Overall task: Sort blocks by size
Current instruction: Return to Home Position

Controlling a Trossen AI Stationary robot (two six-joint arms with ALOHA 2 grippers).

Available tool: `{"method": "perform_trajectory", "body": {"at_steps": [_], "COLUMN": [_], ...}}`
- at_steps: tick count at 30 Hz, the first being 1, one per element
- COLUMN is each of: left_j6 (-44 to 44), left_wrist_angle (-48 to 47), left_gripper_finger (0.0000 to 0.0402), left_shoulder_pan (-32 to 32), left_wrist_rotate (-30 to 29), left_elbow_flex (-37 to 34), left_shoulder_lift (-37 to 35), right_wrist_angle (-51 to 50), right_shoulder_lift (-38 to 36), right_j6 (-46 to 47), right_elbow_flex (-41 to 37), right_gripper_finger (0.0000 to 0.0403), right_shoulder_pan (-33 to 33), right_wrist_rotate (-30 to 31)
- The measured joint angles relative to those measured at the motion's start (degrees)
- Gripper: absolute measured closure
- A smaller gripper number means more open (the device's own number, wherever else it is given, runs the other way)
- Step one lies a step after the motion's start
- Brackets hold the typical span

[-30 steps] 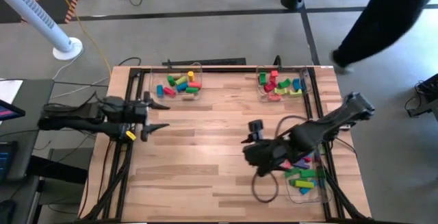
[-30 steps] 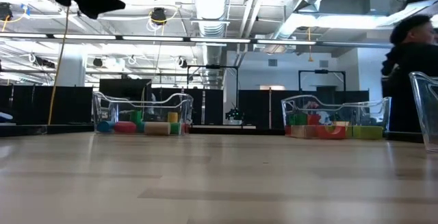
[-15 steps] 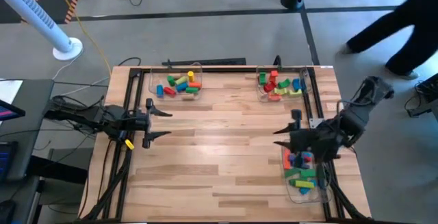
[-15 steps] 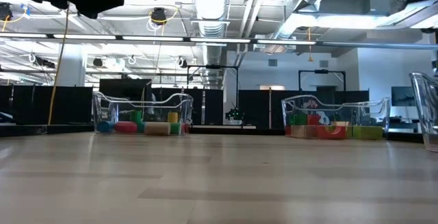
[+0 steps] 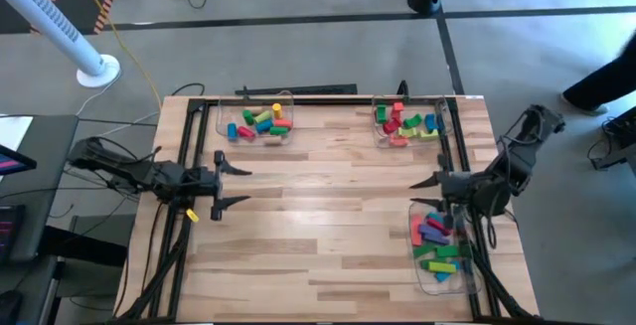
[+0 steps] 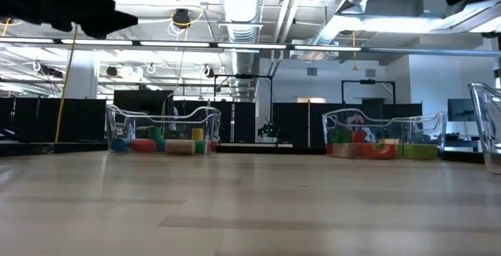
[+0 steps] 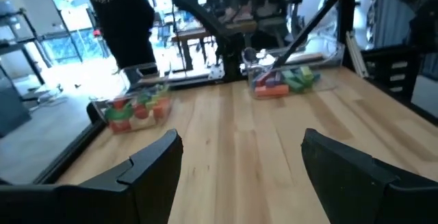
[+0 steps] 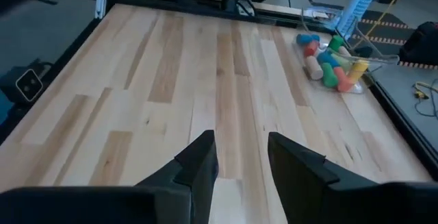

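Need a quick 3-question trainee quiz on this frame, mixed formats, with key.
1. Multiple choice: how many clear trays hold blocks? A two, B three, C four.
2. True or false: the left gripper holds a red block.
3. Fill in: the right gripper, beside the near right tray, has its fingers ___ (open or shut).

Key: 1 B. 2 false: the left gripper is open and holds nothing. 3 open.
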Motion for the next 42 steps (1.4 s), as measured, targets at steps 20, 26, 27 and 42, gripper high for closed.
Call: {"method": "perform_trajectory", "body": {"at_steps": [20, 26, 27, 42], "left_j6": [-1.0, -1.5, -1.7, -2.9], "left_wrist_angle": [-1.3, -1.3, -1.3, -2.1], "left_gripper_finger": [0.0113, 0.0113, 0.0113, 0.0113], "left_shoulder_pan": [-0.2, -0.3, -0.3, -0.3], "left_wrist_rotate": [0.4, 0.6, 0.7, 0.7], "left_elbow_flex": [-9.9, -9.9, -9.9, -10.2], "left_shoulder_lift": [-18.3, -18.4, -18.4, -18.4], "right_wrist_angle": [1.0, 4.0, 5.3, 47.6], "right_shoulder_lift": [-25.9, -27.3, -27.4, -28.9], "right_j6": [-1.7, 1.0, 1.6, -32.9], "right_elbow_flex": [-9.0, -10.3, -10.7, -26.8], "right_gripper_finger": [0.024, 0.024, 0.024, 0.024], "right_shoulder_pan": [0.0, -0.2, -0.4, -0.5], "right_wrist_rotate": [-0.5, -0.2, -0.2, -0.4]}}
